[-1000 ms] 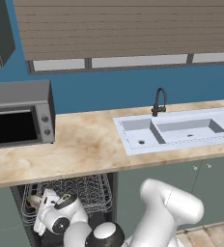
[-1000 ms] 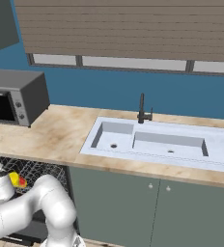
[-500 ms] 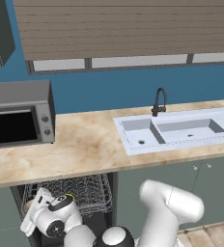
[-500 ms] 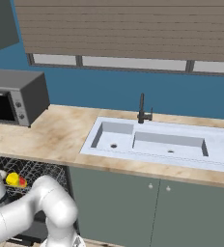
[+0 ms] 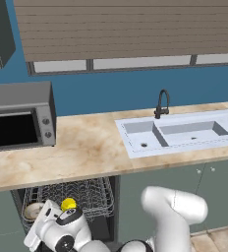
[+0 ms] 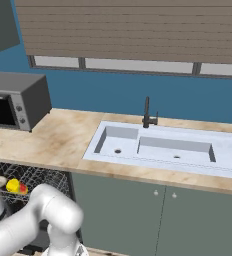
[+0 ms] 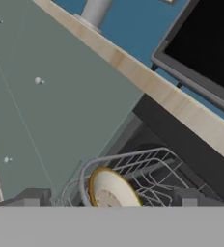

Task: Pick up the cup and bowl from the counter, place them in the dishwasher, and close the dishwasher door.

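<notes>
Along the blue back wall runs the long beige marble-patterned desk, with a white double sink set in at 3 o'clock and a grey microwave with a black window at 9 o'clock. No cup or bowl stands on the desk surface in either base view.

Under the desk, at 7 o'clock in the left base view, the dishwasher shows a dark interior with its grey wire rack pulled forward. The dark grey dishwasher door could not be made out for certain; since the rack stands out, it is judged open.

White arm's wrist sits low in front of the rack. In the hand view the claw has its two dark tips spread wide, at 7 and 5 o'clock of the frame, with nothing between them: released, empty.

Small yellow cylindrical cup with red-orange markings lies at the rack's front, just above the wrist; seen also at 9 o'clock in the right base view. Hand view looks into its mouth.

Small shallow beige bowl with a pale rim rests in the rack at the cup's 9 o'clock, close beside it.

Judgement: both dishes loaded. Left to do: back the arm clear, shut the door.
</notes>
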